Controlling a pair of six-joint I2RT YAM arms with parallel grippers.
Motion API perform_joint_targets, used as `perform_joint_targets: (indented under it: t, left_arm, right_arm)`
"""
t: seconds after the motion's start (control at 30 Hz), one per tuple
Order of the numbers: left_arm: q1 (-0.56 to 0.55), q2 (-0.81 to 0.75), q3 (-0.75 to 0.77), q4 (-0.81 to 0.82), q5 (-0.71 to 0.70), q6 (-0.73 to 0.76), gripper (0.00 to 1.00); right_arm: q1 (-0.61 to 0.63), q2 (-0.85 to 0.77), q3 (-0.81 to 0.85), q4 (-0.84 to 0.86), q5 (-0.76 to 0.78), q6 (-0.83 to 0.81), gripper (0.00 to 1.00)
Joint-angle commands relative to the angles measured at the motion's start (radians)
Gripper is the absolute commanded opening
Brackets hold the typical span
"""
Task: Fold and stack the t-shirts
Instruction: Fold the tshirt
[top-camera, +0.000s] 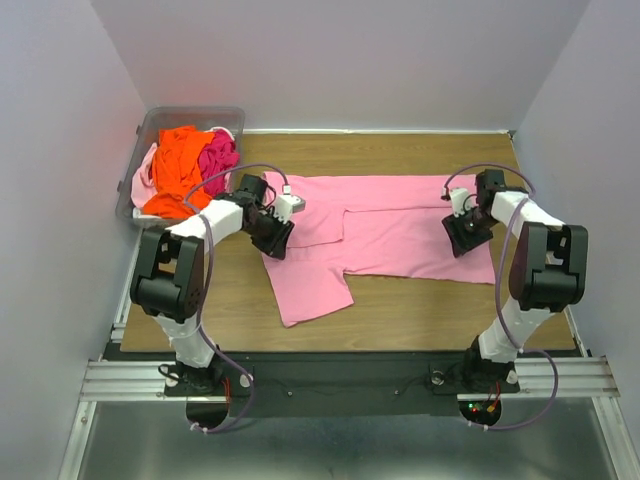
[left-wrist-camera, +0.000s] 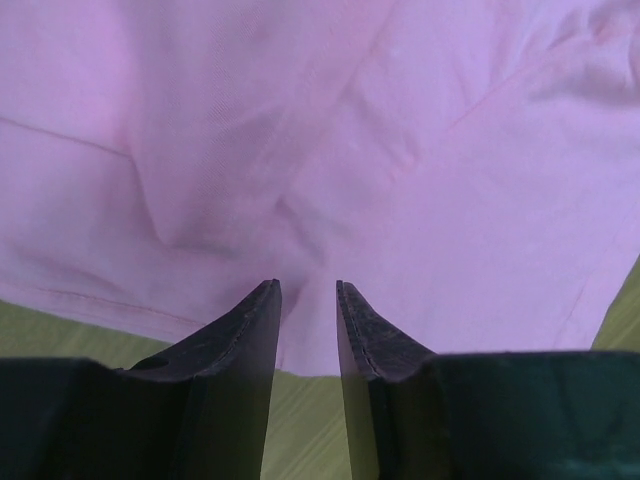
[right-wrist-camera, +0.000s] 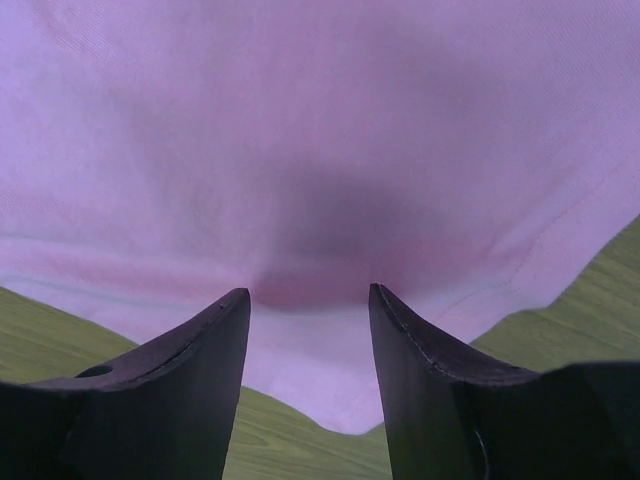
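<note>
A light pink t-shirt (top-camera: 400, 225) lies spread across the wooden table (top-camera: 430, 305), one part hanging toward the front at the left. My left gripper (top-camera: 275, 240) is at its left end and my right gripper (top-camera: 466, 238) at its right end. In the left wrist view the gripper (left-wrist-camera: 308, 285) stands open with a narrow gap, and the edge of the shirt (left-wrist-camera: 300, 130) lies between its tips. In the right wrist view the gripper (right-wrist-camera: 308, 293) is open wider, and the hem of the shirt (right-wrist-camera: 320, 120) lies between its fingers.
At the back left corner stands a clear plastic bin (top-camera: 190, 112). It holds a bright orange shirt (top-camera: 180, 165), a hot pink one (top-camera: 218, 155) and a pale pink one (top-camera: 145, 178) draped over its rim. White walls close in the table on three sides.
</note>
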Motion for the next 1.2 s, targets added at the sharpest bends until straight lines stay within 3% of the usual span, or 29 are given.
perform_joint_targets:
  t: [0.0, 0.13, 0.3, 0.6, 1.17]
  left_arm:
    - [0.006, -0.142, -0.022, -0.076, 0.035, 0.107, 0.43]
    - [-0.019, -0.238, -0.054, -0.180, 0.042, 0.243, 0.48]
    - [-0.158, -0.347, -0.134, -0.240, -0.020, 0.305, 0.50]
    - [-0.287, -0.355, -0.194, -0.231, -0.014, 0.276, 0.52]
    - [-0.367, -0.336, -0.232, -0.232, -0.026, 0.297, 0.52]
  right_arm:
    - [-0.007, -0.066, -0.013, 0.028, 0.036, -0.062, 0.57]
    - [-0.008, -0.207, -0.080, 0.016, 0.051, -0.114, 0.59]
    - [-0.008, -0.290, -0.164, 0.002, 0.056, -0.194, 0.59]
    - [-0.010, -0.339, -0.295, 0.013, 0.113, -0.321, 0.58]
    - [-0.042, -0.275, -0.411, 0.163, 0.191, -0.429, 0.55]
